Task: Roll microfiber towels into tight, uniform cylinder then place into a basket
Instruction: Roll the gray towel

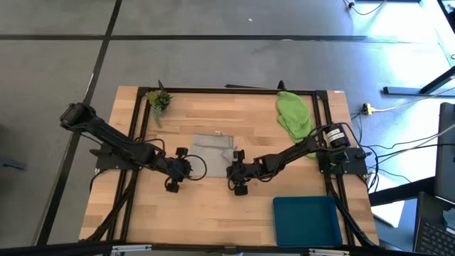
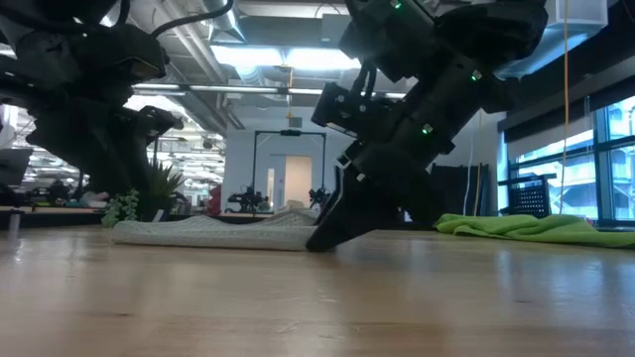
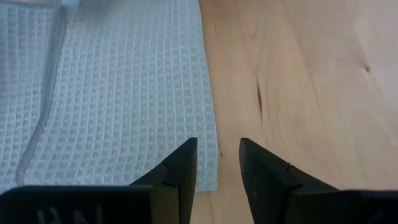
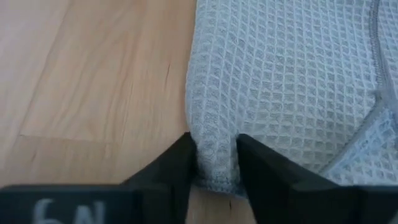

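The pale grey waffle-weave towel [image 1: 213, 148] lies flat in the middle of the wooden table. My right gripper [image 4: 214, 163] is at the towel's near right corner and is closing on it. My left gripper [image 3: 217, 168] is open at the near left corner. One of its fingers [image 3: 180, 171] is over the towel's edge and the other is over bare wood. The lime green towel [image 1: 293, 114] lies crumpled at the far right. The teal basket [image 1: 306, 220] stands at the near right. My right gripper has the grey towel's near right corner [image 4: 214, 146] between its two fingers, and the cloth is bunched into a small hump in the gap. The fingers slant down from the near right. The rest of the towel lies flat on the table. My left gripper does not touch the towel's corner [image 3: 208, 177].
A small leafy plant sprig [image 1: 159, 101] sits at the far left corner. A black frame [image 1: 323, 128] runs round the table top. Bare wood lies between the towel and the near edge, left of the basket.
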